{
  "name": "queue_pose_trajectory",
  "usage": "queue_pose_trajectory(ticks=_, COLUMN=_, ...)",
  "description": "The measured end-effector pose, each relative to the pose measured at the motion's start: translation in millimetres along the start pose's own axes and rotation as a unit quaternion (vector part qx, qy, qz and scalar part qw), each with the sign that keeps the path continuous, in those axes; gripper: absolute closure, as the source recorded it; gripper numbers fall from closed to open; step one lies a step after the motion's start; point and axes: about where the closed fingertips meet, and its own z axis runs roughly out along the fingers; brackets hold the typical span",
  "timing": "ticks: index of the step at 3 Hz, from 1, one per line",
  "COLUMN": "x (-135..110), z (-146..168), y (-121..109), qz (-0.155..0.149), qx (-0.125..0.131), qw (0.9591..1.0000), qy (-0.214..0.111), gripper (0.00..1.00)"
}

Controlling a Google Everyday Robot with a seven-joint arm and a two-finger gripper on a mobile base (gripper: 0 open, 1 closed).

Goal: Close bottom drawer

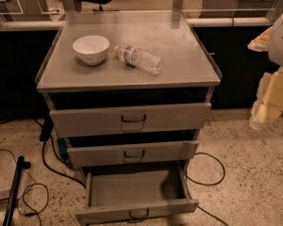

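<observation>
The bottom drawer [132, 191], a shallow grey metal tray with a flat front and a small dark loop handle, stands pulled out, well below and left of the gripper [269, 100], a pale cream blocky shape; it is parted wide

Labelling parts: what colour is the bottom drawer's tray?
Bottom drawer tray: plain grey, camera view. The gripper hangs right of the cabinet.

Open floor [245, 173] between the end effector [266, 109] at right and the pulled-out bottom drawer [132, 191], cable [223, 169] beside it
</observation>
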Motion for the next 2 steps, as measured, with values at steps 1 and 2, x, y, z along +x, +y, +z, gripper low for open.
queue_pose_trajectory(ticks=1, x=0.0, z=0.0, y=0.0, qz=0.000, qx=0.000, qw=1.0000, qy=0.000, gripper=0.00)
queue_pose_trajectory(ticks=2, x=2.7, z=1.0, y=10.1, qz=-0.003, qx=-0.001, qw=0.9999, qy=-0.012, gripper=0.00)
